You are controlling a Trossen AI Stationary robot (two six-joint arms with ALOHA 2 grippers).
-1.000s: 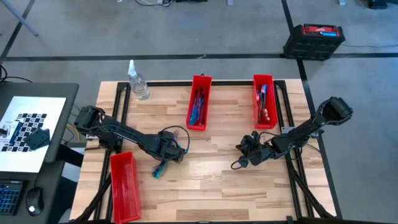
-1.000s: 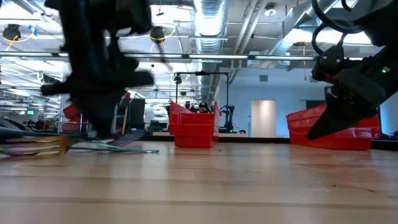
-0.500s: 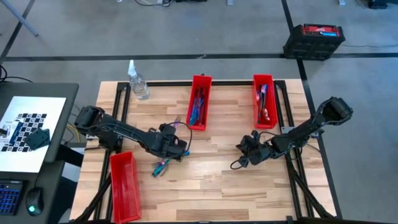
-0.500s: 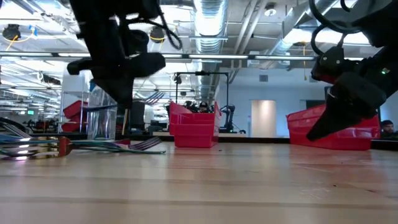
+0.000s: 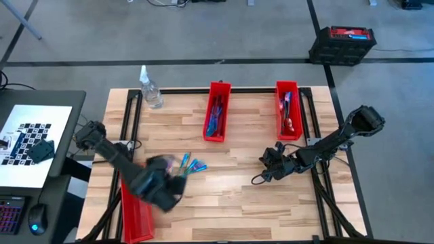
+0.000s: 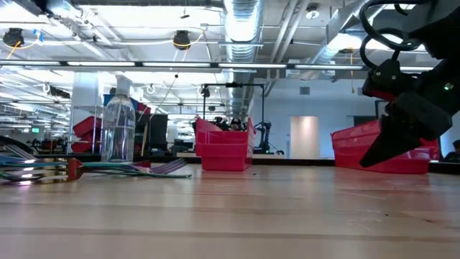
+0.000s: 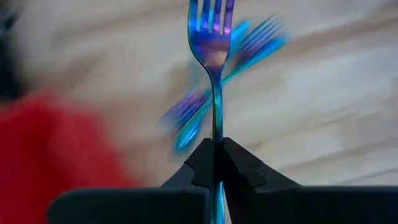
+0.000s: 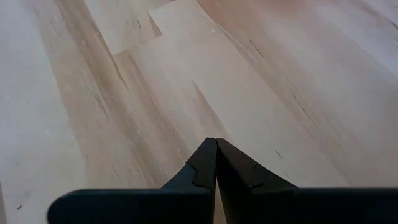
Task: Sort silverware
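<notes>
Your left gripper (image 7: 217, 152) is pinched tight on the handle of one fork (image 7: 212, 43), tines pointing away from the wrist. Seen from above, this gripper (image 5: 161, 186) sits at about 7 o'clock on the table (image 5: 258, 203), just beside the near red bin (image 5: 135, 203) at the table's left front corner. The arm shows blurred there, so its exact pose is hard to read.

Just past the gripper, toward 1 o'clock from it, a small loose pile (image 5: 188, 165) of shimmering blue and purple silverware lies on the wood. From table height, the same pile (image 6: 86, 169) lies flat at the left, with fork tines pointing toward the middle.

At 12 o'clock stands the middle bin (image 5: 217, 112), already holding some pieces. At 1 o'clock the right bin (image 5: 287, 110) holds others. A clear bottle (image 5: 150, 88) stands at 11 o'clock.

Your right gripper (image 8: 216, 163) is pressed together on nothing, low over bare wood at about 4 o'clock (image 5: 274, 161), waiting.

The step in hand looks like carrying one picked fork to the near bin. Next, you would bring the fork over the bin's open top, lined up along its length, and only then spread the fingers. The remaining pile is not yet sorted.
</notes>
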